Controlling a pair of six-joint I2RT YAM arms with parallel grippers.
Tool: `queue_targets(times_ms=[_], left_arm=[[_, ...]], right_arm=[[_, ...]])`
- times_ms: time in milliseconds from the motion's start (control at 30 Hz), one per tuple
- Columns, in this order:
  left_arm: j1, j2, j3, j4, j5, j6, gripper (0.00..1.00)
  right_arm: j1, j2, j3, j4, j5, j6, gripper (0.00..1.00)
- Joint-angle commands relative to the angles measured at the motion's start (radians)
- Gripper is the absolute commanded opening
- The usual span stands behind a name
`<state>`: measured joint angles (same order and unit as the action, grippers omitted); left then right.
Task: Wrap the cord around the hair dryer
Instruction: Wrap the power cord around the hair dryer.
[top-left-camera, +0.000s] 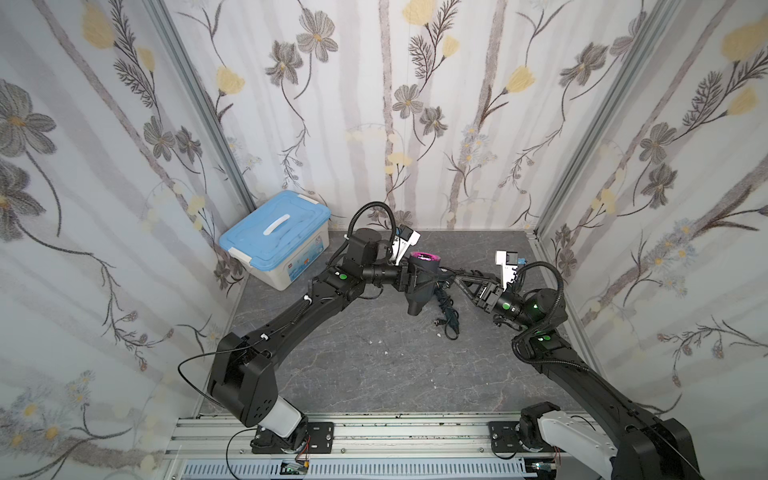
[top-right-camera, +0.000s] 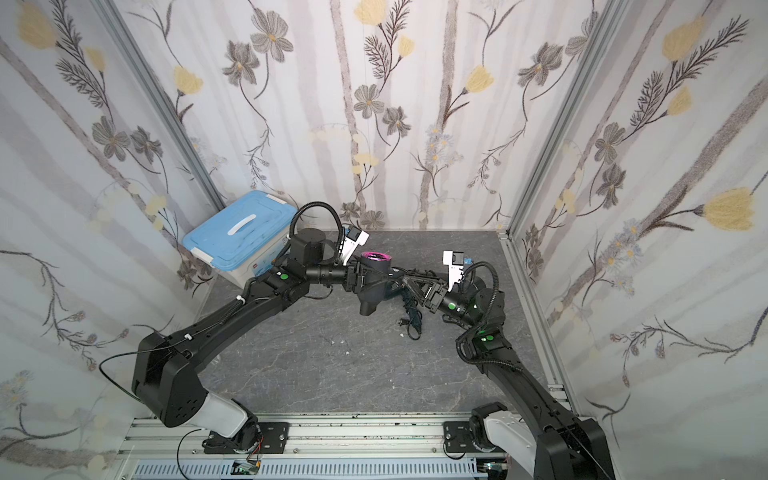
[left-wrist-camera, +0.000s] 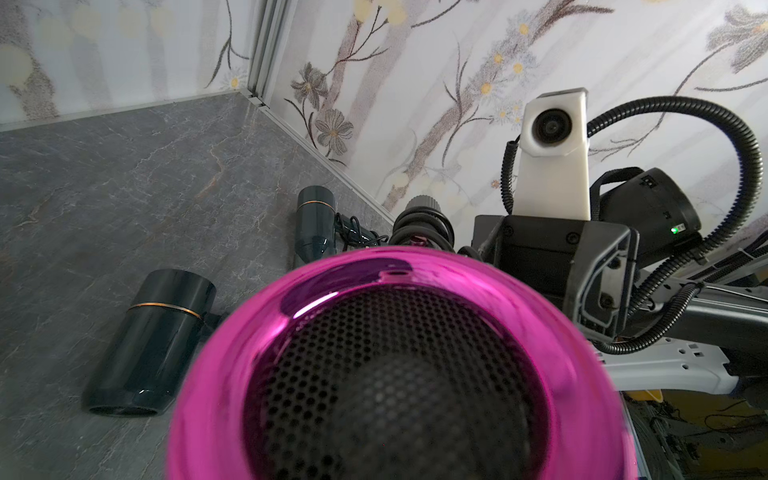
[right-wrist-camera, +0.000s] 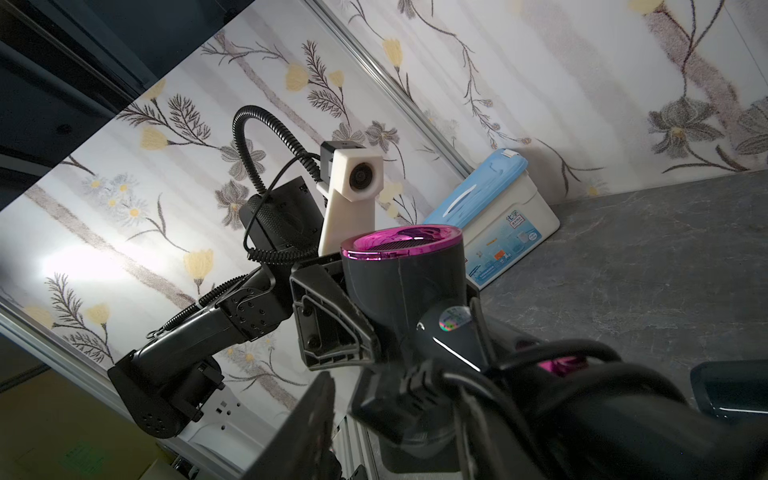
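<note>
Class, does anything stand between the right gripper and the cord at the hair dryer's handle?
Nothing visible does: the right gripper sits right at the cord on the hair dryer, which the left gripper clamps.

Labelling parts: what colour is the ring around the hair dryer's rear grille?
The ring is shiny magenta; the left wrist view shows it best.

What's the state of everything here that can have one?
Grey hair dryer with pink rear ring: gripped, pink end up.
Black cord: partly wound, plug on table.
Left gripper: shut on the hair dryer.
Right gripper: at the cord, grip unclear.
Blue-lidded plastic box: closed.
</note>
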<state>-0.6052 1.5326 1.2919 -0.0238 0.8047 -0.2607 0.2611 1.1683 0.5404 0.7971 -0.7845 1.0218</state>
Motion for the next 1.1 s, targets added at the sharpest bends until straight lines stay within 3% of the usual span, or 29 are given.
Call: queue_targets(times_ms=[0,167,367,567,1067], left_arm=[[-0.007,-0.007,-0.001,0.014,0.069,0.038,0.0],[-0.009,-0.009,-0.011,0.016,0.06,0.039,0.0],[-0.01,-0.018,-0.019,0.021,0.055,0.038,0.0],[-0.016,-0.029,-0.013,0.024,0.08,0.034,0.0],[-0.028,-0.029,0.02,-0.009,0.14,0.041,0.0]], right_arm=[[-0.001,-0.015,-0.007,0.05,0.06,0.029,0.48],[-0.003,-0.03,-0.02,0.079,0.088,0.085,0.4],[-0.002,-0.061,-0.018,-0.001,0.157,0.08,0.43],[0.01,-0.085,0.064,-0.27,0.221,-0.134,0.53],[0.038,-0.041,0.182,-0.488,0.255,-0.42,0.68]])
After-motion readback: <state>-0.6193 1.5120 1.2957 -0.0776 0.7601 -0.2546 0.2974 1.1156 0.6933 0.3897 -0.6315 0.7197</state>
